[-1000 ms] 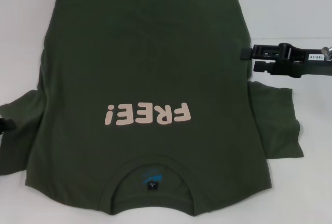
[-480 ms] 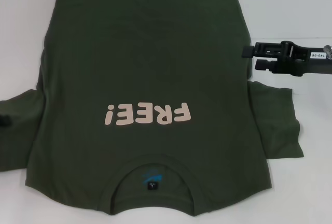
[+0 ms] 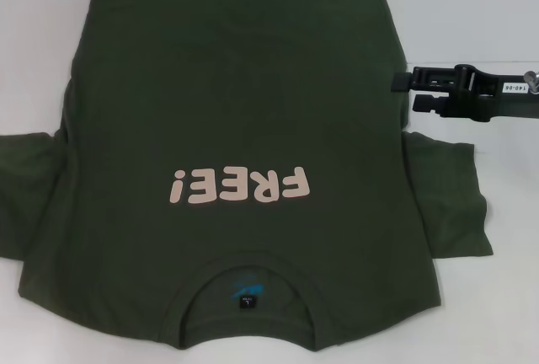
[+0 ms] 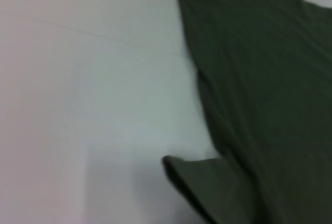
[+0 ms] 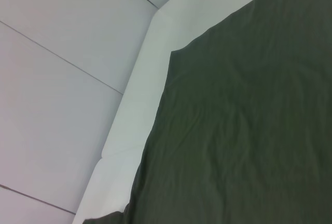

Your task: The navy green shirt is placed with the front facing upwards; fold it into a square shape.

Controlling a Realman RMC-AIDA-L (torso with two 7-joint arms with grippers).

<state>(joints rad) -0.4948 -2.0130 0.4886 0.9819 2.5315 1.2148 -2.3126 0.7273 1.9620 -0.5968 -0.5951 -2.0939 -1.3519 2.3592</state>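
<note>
Spread flat and face up across the middle of the white counter [image 3: 34,44], the navy green shirt [image 3: 236,111], collar toward the robot and hem at the far side, so the pale pink "FREE!" print [image 3: 241,187] reads upside down in the head view. Near the collar, a small blue inner label [image 3: 246,290]. Both short sleeves laid out sideways, one to the left edge of the head view, the other to the right. Just above that right sleeve, reaching in from the right edge, the right pincer [image 3: 404,93], black, with its tips at the shirt's right side edge, roughly midway between hem and sleeve; fingers parted wide, one above the other, nothing pinched between them as far as can be seen. Touching the cloth or only beside it: cannot tell. From the right wrist view, only dark green cloth lying on the white counter, with pale grey floor tiles [image 5: 52,79] beyond the counter's edge. Left pincer out of sight in every view; from the left wrist view, merely the shirt's edge and a sleeve corner on the bare white surface.
</note>
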